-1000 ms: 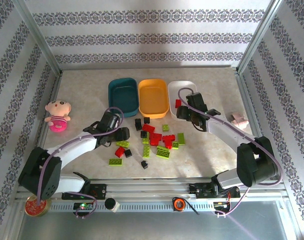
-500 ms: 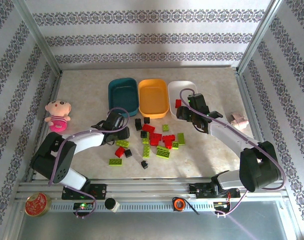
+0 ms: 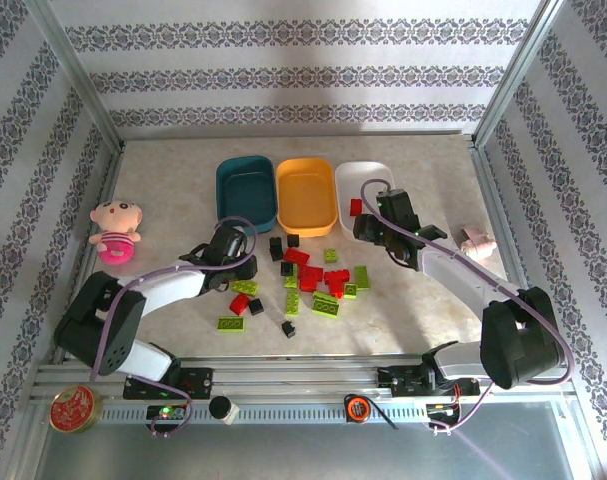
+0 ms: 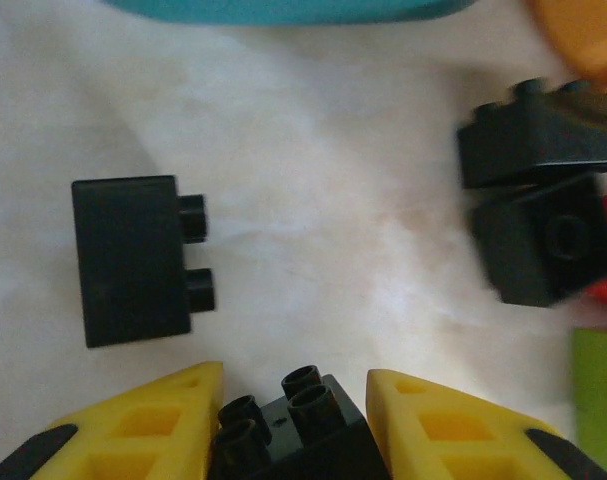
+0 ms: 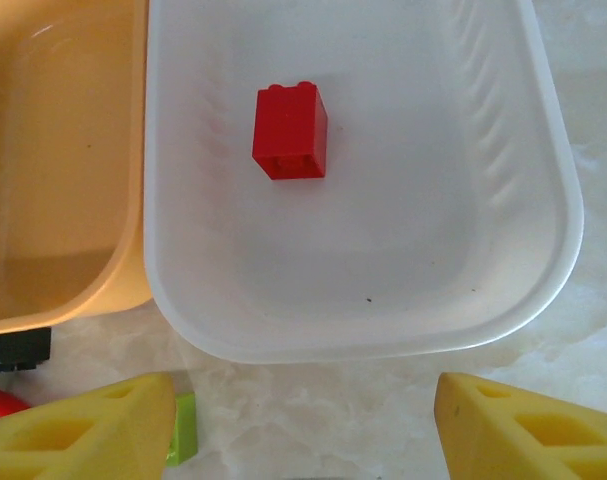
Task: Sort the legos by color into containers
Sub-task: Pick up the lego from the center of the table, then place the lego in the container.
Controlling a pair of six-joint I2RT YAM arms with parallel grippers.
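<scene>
Since the left gripper [image 4: 295,400] has just clamped a black brick [image 4: 293,430] near the teal tub [image 4: 283,10], lift-and-drop is next; right gripper [image 5: 303,385] hangs partly open.

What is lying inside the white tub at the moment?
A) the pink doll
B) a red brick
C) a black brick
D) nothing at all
B: the right wrist view looks straight down into the white tub, where a red brick lies on its floor.
</scene>
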